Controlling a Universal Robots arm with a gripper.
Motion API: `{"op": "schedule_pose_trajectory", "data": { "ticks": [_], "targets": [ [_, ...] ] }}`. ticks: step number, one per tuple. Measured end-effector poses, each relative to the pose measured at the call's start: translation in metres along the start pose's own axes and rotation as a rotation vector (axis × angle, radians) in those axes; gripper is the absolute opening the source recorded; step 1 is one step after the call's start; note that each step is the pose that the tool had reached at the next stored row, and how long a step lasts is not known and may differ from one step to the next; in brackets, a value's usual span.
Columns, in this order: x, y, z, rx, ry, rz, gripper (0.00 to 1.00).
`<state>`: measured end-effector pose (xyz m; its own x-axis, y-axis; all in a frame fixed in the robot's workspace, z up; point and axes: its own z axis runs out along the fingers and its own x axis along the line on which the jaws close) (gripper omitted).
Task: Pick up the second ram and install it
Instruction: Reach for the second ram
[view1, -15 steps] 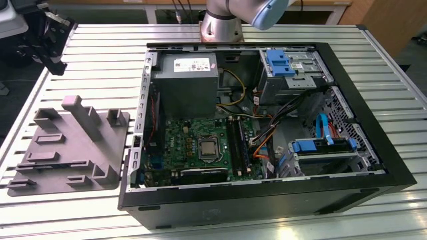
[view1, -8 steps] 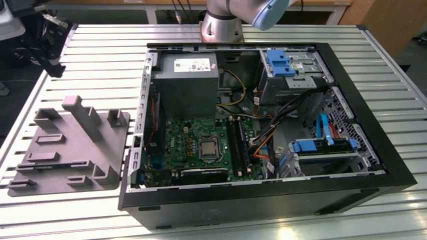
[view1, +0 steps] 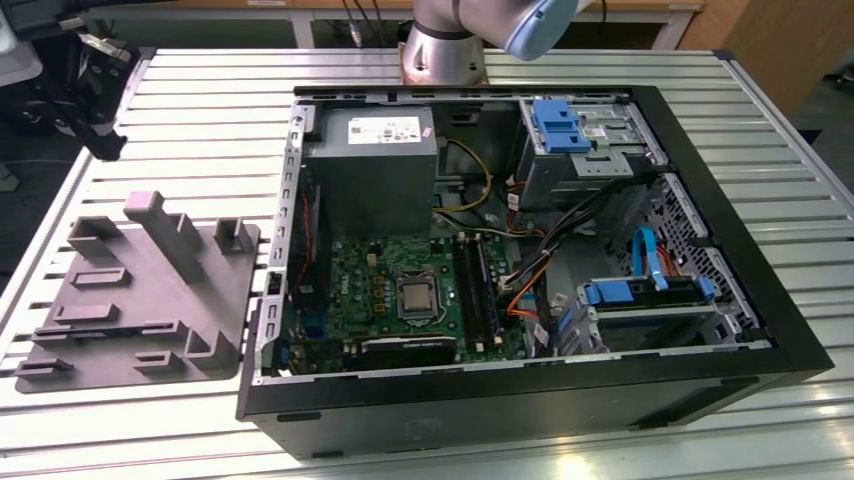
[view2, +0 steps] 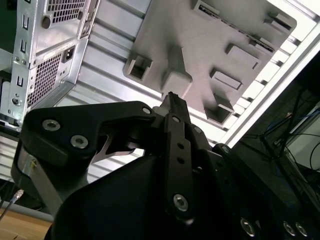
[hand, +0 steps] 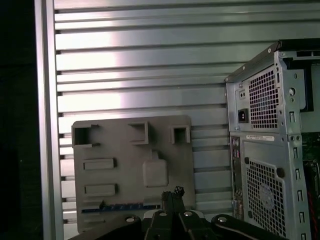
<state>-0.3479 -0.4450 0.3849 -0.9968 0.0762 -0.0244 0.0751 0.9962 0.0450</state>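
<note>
Slatted table (hand: 140, 60), open between gray fixture (hand: 125, 145) and case (hand: 260, 165); fingers (hand: 166, 200) seemingly together.

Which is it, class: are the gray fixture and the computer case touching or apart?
Apart. In the first wrist view, bare table slats show plainly between the gray fixture and the computer case.

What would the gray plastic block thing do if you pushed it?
The gray fixture would probably slide, not tip: its wide flat base lies on the smooth slatted table. It looks like stiff, solid plastic, so likely no bending.
</note>
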Motion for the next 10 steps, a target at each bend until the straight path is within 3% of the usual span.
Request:
{"op": "schedule_pose_trajectory", "data": {
  "ticks": [10],
  "targets": [
    [0.0035, -0.0071, 0.0018, 0.0000, 0.0000, 0.000, 0.11]
  ]
}}
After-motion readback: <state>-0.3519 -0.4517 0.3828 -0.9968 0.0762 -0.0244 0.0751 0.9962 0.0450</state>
